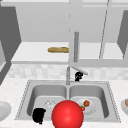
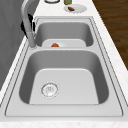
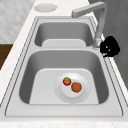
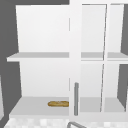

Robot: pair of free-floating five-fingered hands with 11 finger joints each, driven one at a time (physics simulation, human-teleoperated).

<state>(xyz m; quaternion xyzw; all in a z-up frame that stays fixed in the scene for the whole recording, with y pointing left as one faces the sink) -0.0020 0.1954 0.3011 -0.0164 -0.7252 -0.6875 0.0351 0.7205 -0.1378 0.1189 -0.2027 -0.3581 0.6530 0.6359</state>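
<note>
Currently I see my right hand (image 1: pixel 78 76) beside the base of the faucet (image 1: pixel 68 75), at the back rim of the sink (image 1: pixel 25 93); I cannot tell how its fingers stand, and it appears again just right of the faucet in the right side view. My left hand (image 1: pixel 39 115) hangs at the front edge of the left basin, its fingers likewise unreadable, beside a large red ball (image 1: pixel 67 114). A plate (image 3: pixel 85 95) carrying a strawberry (image 3: pixel 66 81) and a brown round piece (image 3: pixel 76 87) lies in the right basin, a loaf (image 1: pixel 58 49) on the open cabinet shelf above.
</note>
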